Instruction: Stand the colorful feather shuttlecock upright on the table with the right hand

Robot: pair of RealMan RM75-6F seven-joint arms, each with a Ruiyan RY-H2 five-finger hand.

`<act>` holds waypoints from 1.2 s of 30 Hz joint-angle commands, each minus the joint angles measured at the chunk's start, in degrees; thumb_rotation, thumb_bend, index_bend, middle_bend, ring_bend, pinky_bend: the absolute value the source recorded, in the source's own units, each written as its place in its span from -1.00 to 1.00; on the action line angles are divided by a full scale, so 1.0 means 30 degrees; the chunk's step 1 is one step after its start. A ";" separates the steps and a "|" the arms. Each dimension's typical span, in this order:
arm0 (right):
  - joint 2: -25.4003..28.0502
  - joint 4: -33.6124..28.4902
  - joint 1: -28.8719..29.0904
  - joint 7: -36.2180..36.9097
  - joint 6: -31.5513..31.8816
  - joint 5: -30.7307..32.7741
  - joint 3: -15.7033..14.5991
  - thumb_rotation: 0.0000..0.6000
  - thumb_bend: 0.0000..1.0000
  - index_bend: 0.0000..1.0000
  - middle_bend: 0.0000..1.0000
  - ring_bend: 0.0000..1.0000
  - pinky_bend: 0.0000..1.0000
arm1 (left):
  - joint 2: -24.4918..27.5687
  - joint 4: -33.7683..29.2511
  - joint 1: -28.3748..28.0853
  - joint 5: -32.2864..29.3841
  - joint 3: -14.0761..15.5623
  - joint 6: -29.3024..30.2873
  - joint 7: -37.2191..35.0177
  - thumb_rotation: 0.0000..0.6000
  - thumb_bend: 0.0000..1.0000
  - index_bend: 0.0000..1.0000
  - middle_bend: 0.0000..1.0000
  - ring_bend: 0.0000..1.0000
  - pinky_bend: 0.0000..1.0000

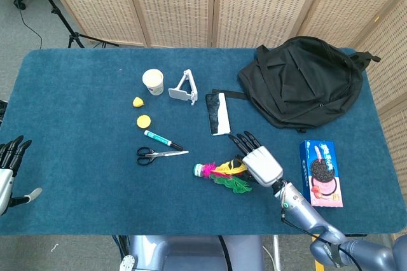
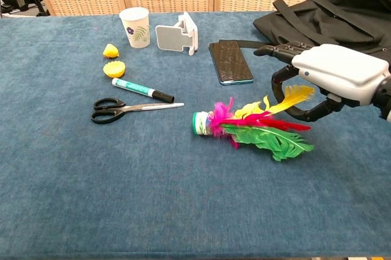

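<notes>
The colorful feather shuttlecock (image 1: pixel 219 172) (image 2: pixel 244 126) lies on its side on the blue table (image 1: pixel 76 125). Its white-and-green base (image 2: pixel 200 123) points left and its pink, yellow, red and green feathers fan out to the right. My right hand (image 1: pixel 262 164) (image 2: pixel 336 74) hovers over the feather tips. Its dark fingers (image 2: pixel 278 80) curl down around the yellow feather, with the thumb behind the red one. I see no firm grip. My left hand (image 1: pixel 9 169) hangs off the table's left edge, fingers spread and empty.
Scissors (image 2: pixel 131 108) and a teal marker (image 2: pixel 140 89) lie left of the shuttlecock. A phone (image 2: pixel 231 61) and a black backpack (image 1: pixel 299 80) are behind the right hand. A cookie box (image 1: pixel 321 172) is to its right. A cup (image 1: pixel 152 81), a phone stand (image 1: pixel 183 88) and yellow pieces (image 1: pixel 144 121) sit further back.
</notes>
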 commanded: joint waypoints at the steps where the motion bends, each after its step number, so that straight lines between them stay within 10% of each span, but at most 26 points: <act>1: 0.0087 -0.0068 -0.0003 0.0024 0.0168 -0.0112 -0.0053 1.00 0.27 0.20 -0.92 -1.00 -1.00 | 0.0003 0.0003 -0.0011 -0.0019 -0.0004 -0.0024 -0.0007 1.00 -1.00 -1.00 -1.00 -1.00 -1.00; 19: 0.4109 -0.5740 0.1101 -0.3012 0.0281 -0.0344 0.1512 1.00 0.34 0.27 -0.90 -1.00 -1.00 | 0.0101 -0.0099 0.0132 0.0446 0.0224 0.0222 -0.0110 1.00 -1.00 -1.00 -1.00 -1.00 -1.00; 36: 0.2558 -0.6439 0.1967 -0.6515 -0.1291 0.1793 0.1892 1.00 0.42 0.28 -0.90 -1.00 -1.00 | 0.0251 -0.0047 0.0041 0.0394 0.0226 0.0017 -0.0389 1.00 -1.00 -1.00 -1.00 -1.00 -1.00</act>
